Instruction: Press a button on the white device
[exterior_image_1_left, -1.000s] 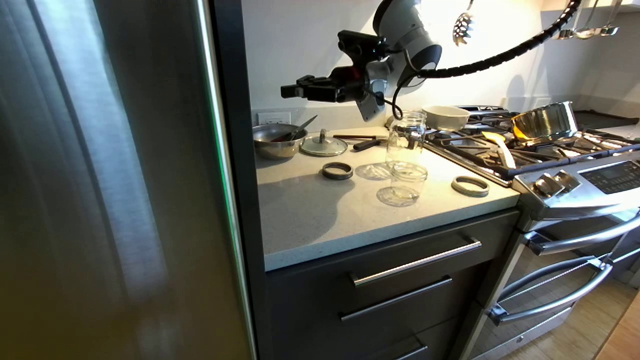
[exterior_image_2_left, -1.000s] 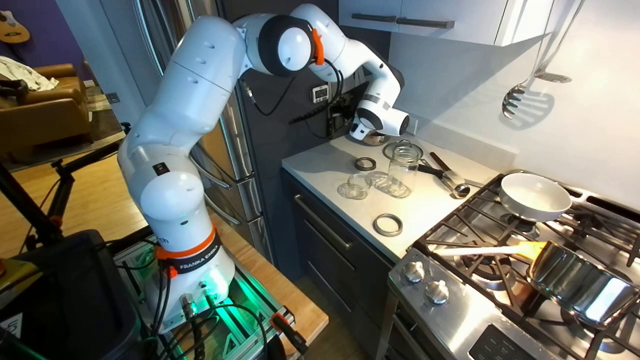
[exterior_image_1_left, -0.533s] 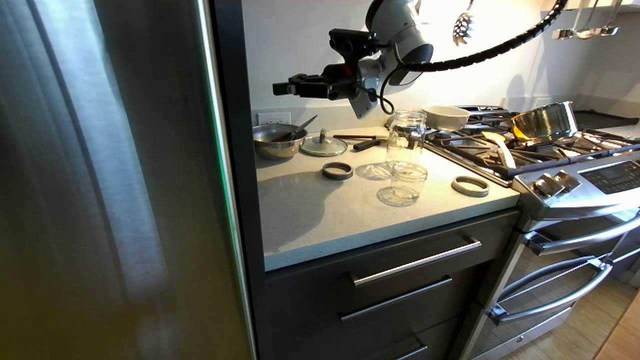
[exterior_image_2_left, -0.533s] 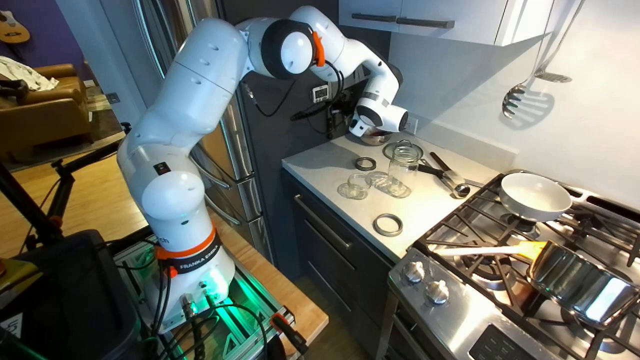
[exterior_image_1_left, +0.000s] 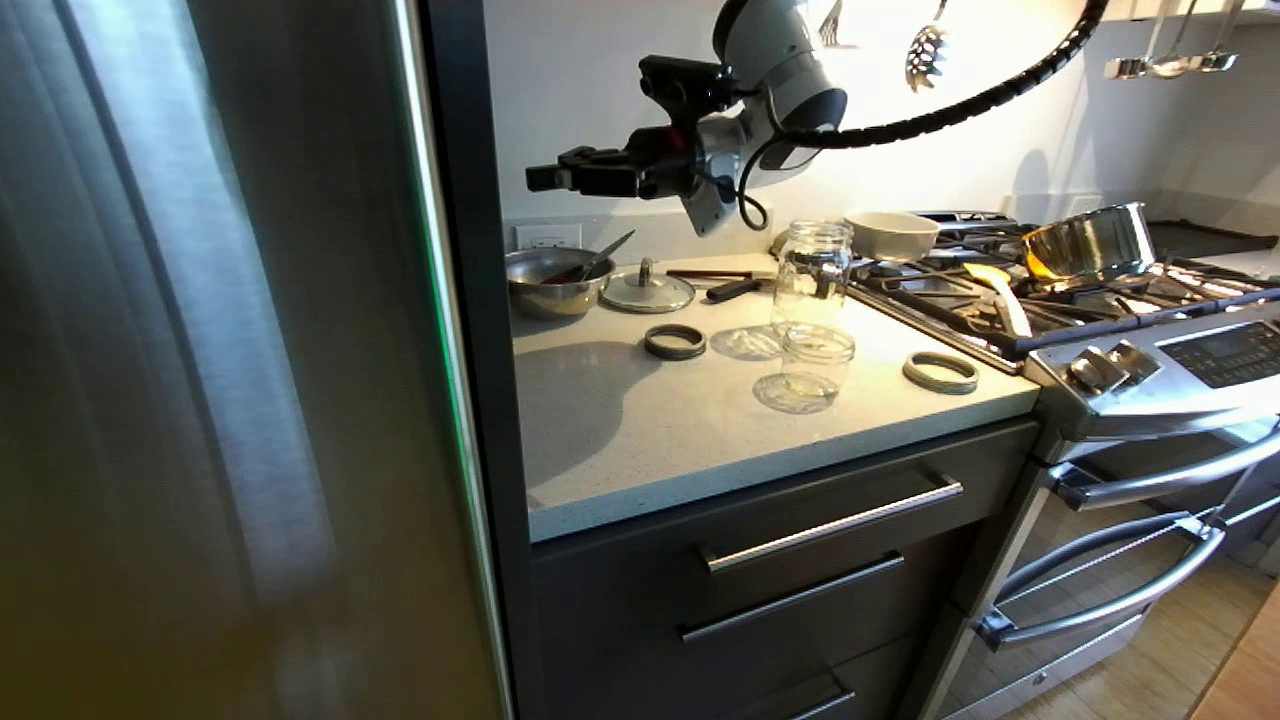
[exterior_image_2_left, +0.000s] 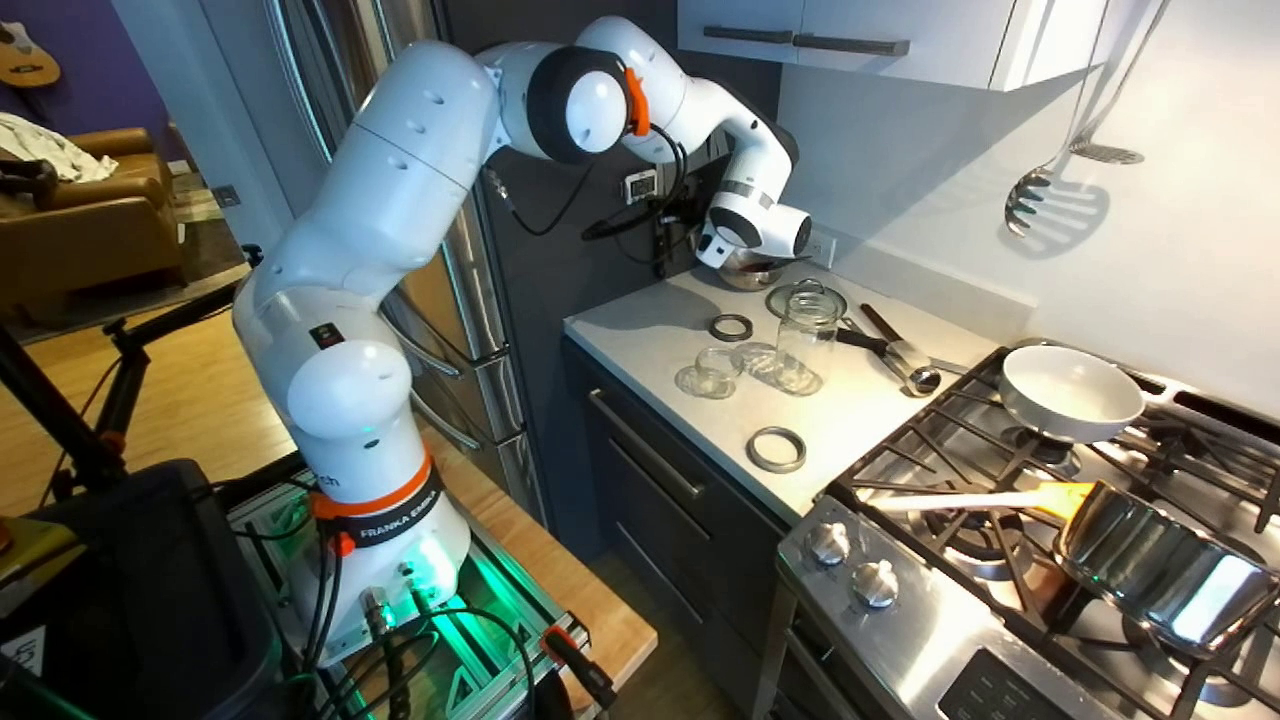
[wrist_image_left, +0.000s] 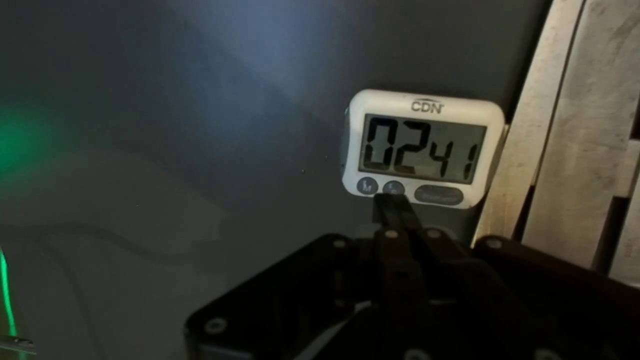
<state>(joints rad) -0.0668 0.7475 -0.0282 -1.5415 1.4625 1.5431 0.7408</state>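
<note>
Closed hand (wrist_image_left: 393, 201) faces a white CDN digital timer (wrist_image_left: 425, 142)

The timer sits on a dark grey panel (wrist_image_left: 250, 160), its display (wrist_image_left: 422, 150) reading 02 41, its outline slightly tilted in the wrist view. Below the display, the left button (wrist_image_left: 367, 186) and the middle button (wrist_image_left: 393, 187) are small and round, while the right button (wrist_image_left: 439, 195) is a wide oval. The hand's fingers (wrist_image_left: 388, 209) are pressed together, and in the wrist view their tips cover the lower rim of the middle button; whether they touch it cannot be told. Pale metal strips (wrist_image_left: 570, 165) run just beside the timer's right edge.

In an exterior view the hand is level, higher than the surface (exterior_image_1_left: 610, 440), where a steel bowl (exterior_image_1_left: 555, 302) stands next to a glass lid (exterior_image_1_left: 648, 292). A tall glass jar (exterior_image_1_left: 812, 278) and a short glass jar (exterior_image_1_left: 818, 368) stand between a dark ring (exterior_image_1_left: 675, 353) and a grey ring (exterior_image_1_left: 940, 386). A steel pot (exterior_image_1_left: 1092, 246) rests tilted on the gas range (exterior_image_1_left: 1110, 412).
</note>
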